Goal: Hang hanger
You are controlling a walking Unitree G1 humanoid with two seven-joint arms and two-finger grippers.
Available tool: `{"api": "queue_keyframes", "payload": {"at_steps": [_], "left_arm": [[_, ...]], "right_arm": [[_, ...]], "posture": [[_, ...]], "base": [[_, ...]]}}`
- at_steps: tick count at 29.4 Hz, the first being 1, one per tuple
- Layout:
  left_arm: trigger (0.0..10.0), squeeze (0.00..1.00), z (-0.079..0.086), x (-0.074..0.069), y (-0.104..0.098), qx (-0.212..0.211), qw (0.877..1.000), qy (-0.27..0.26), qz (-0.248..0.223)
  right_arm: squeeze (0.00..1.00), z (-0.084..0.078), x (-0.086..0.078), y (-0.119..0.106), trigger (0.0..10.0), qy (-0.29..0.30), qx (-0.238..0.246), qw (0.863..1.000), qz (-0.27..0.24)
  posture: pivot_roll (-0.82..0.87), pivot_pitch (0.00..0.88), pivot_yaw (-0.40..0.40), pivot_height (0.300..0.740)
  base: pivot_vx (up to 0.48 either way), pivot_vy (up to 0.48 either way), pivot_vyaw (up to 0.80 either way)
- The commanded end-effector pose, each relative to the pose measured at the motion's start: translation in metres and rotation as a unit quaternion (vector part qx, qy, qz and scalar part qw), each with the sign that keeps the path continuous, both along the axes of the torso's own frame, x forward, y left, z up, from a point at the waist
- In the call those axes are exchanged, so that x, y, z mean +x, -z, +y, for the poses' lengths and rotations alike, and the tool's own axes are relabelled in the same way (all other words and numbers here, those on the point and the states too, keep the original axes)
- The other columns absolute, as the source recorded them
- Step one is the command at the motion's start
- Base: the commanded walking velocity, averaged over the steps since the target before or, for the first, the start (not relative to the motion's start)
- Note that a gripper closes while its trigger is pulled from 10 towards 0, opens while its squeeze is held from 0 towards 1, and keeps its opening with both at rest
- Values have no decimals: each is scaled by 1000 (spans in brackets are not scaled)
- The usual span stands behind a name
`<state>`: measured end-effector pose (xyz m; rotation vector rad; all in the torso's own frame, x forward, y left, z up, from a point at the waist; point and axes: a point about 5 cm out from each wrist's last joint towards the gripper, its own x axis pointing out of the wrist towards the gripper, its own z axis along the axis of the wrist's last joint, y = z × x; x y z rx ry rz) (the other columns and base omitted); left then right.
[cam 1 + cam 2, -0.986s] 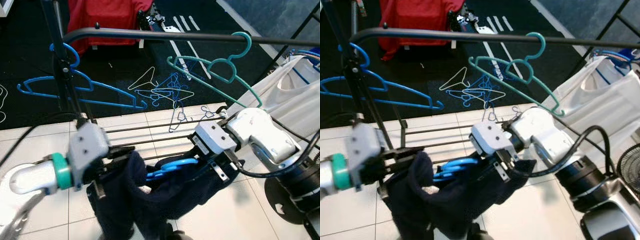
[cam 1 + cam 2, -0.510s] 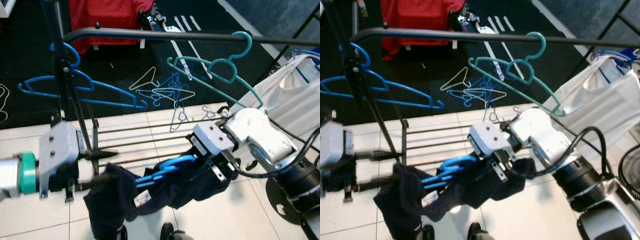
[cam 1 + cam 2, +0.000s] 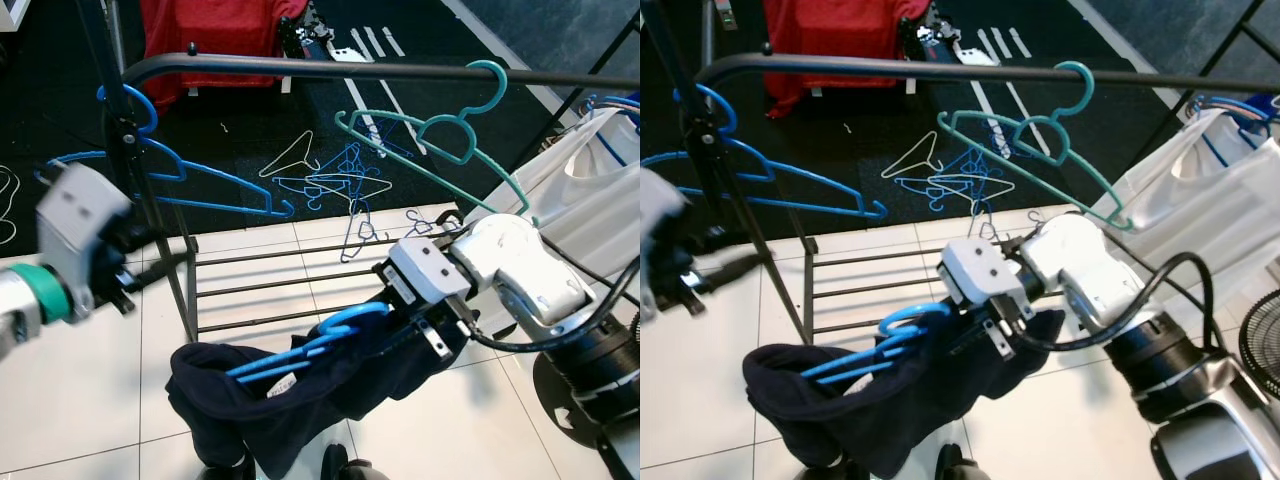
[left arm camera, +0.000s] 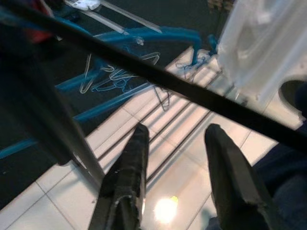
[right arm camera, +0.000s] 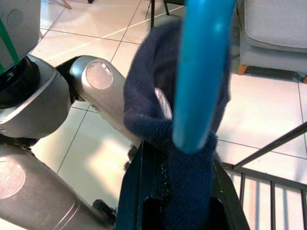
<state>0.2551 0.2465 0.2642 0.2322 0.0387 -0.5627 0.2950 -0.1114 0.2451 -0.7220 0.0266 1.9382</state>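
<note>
With the right gripper (image 3: 425,325) clamped on the blue hanger (image 3: 300,345) and navy garment (image 3: 290,395), left gripper (image 4: 175,158) released, lift the hook squarely over the rail (image 3: 400,70).

Even overhead light; glare spots on the floor tiles (image 4: 165,211). The left pincer (image 3: 700,272) is motion-blurred; the near blue hanger (image 5: 199,72) is out of focus.

left gripper (image 4: 175,167) jaws apart, right gripper (image 3: 425,335) clamped
</note>
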Motion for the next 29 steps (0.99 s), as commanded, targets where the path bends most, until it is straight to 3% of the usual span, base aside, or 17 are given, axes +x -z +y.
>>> {"api": "queue_keyframes", "payload": {"at_steps": [1, 2, 3, 4, 5, 6, 8, 15, 17, 29], "left_arm": [[10000, 0, 7, -9, -2, 14, 999, 33, 5], [10000, 0, 7, -9, -2, 14, 999, 33, 5], [10000, 0, 11, -12, 0, 57, 998, 40, 3], [10000, 0, 11, -12, 0, 57, 998, 40, 3], [10000, 0, 18, -15, 7, 149, 988, 38, 3], [10000, 0, 22, -22, 19, 244, 968, 63, 16], [10000, 0, 20, -38, 37, 293, 947, 117, 65], [10000, 0, 6, -50, 41, 251, 952, 154, 89], [10000, 0, -4, -68, 45, 217, 948, 198, 126], [10000, 0, -8, -80, 46, 210, 941, 231, 129]], "right_arm": [[0, -1, -1, -4, 0, -2, 14, 1000, -10], [0, -1, -1, -4, 0, -2, 14, 1000, -10], [0, -1, 0, -4, 0, 0, 17, 1000, -11], [0, -1, 0, -4, 0, 0, 17, 1000, -11], [0, -1, 0, -4, 0, 2, 19, 1000, -13], [0, -2, 1, -5, 0, 3, 20, 1000, -16], [0, -3, 1, -7, 0, 5, 22, 1000, -21], [0, -3, 2, -10, 0, 8, 27, 999, -24], [0, -5, 4, -9, 0, 15, 25, 999, -24], [0, -8, 6, -8, 0, 22, 23, 999, -24]], "posture": [[119, 165, -5, 740], [119, 165, -5, 740], [119, 165, -4, 740], [119, 165, -4, 740], [121, 163, -1, 740], [123, 162, 2, 740], [122, 162, 2, 740], [117, 160, 6, 740], [120, 162, 4, 740], [120, 161, 3, 740]], "base": [[0, 0, 0], [0, 0, 0], [0, 0, 0], [0, 0, 0], [0, 0, 0], [0, 0, 0], [0, 0, 0], [0, 0, 0], [0, 0, 0], [0, 0, 0]]}}
